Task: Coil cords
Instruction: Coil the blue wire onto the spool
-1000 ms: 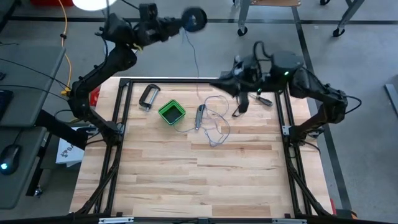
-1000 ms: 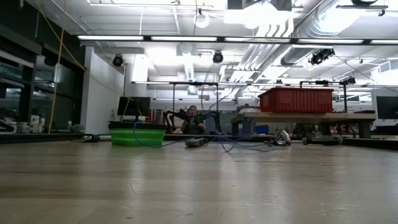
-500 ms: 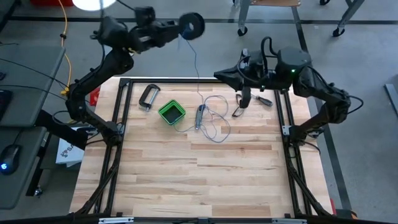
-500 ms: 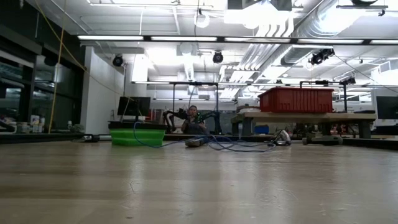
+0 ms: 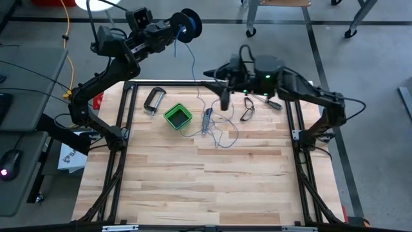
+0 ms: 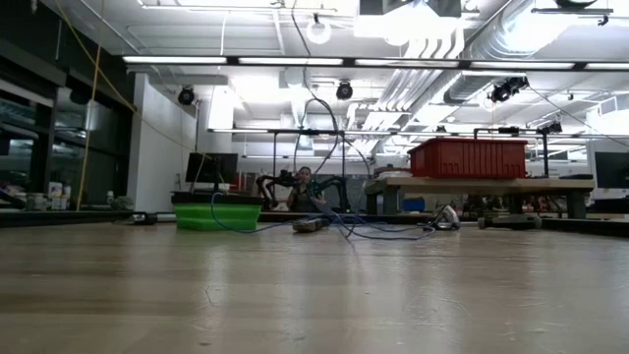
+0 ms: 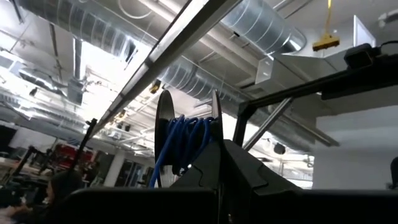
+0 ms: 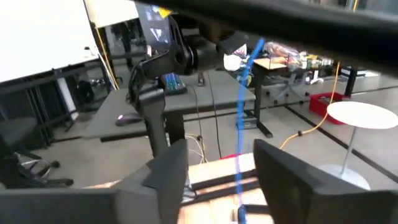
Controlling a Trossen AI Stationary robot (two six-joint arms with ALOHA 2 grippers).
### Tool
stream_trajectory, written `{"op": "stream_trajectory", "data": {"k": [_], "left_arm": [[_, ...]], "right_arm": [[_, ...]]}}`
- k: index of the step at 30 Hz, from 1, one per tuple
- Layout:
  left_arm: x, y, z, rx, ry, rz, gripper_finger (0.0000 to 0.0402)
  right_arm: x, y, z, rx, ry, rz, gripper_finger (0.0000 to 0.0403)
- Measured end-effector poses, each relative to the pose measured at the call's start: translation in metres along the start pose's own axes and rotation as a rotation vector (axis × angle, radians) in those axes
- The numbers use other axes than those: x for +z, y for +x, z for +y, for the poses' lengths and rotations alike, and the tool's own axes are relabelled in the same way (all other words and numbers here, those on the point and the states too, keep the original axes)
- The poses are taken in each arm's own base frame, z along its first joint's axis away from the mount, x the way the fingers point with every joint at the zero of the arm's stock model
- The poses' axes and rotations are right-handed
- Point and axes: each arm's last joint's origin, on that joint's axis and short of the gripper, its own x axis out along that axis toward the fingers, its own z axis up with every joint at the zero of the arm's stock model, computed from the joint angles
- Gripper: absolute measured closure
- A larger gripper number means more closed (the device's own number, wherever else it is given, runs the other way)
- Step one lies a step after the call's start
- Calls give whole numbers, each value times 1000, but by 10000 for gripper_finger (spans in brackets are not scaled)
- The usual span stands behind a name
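Observation:
My left gripper (image 5: 179,28) is raised beyond the table's far edge, shut on a small round dark spool (image 5: 189,24) wound with blue wire (image 7: 184,144). The thin blue-grey wire (image 5: 193,64) hangs from the spool. It ends in loose loops (image 5: 222,132) lying on the table beside the green box (image 5: 177,116). My right gripper (image 5: 208,73) reaches level toward the table's left, above its far edge. It is open, and the wire (image 8: 240,124) hangs just ahead of its two fingers (image 8: 168,168). My left gripper holds the spool by its lower part, which the dark fingers (image 7: 214,171) hide. The spool stands on edge, its flanges (image 7: 163,134) upright, lifted high and clear of the table. The wire hangs slack below it. My right gripper stands just short of the wire; no finger touches it.
On the table's far part lie a metal clamp (image 5: 153,100), a slim tool (image 5: 206,120) among the wire loops, a dark looped item (image 5: 248,109) and a small tool (image 5: 273,104). The near half of the wooden table (image 5: 206,187) is bare.
My left gripper has carried the spool toward the table's left, still raised beyond the far edge. My right gripper has swung toward the table's left to the hanging wire. The wire loops on the table have shifted slightly, and a stretch of wire now arcs up above them.

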Motion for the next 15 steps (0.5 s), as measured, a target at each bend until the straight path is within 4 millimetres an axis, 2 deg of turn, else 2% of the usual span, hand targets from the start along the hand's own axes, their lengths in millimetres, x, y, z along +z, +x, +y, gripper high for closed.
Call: {"op": "stream_trajectory", "data": {"k": [3, 8, 15], "left_arm": [[0, 0, 0, 2, 0, -3, 401], [-1, 1, -1, -1, -10, -2, 401], [-1, 1, -1, -2, -11, -1, 401]], "right_arm": [[-4, 14, 0, -23, 10, -30, 192], [-9, 27, -1, -71, 24, -62, 187], [-10, 30, -4, -94, 35, -62, 187]]}}
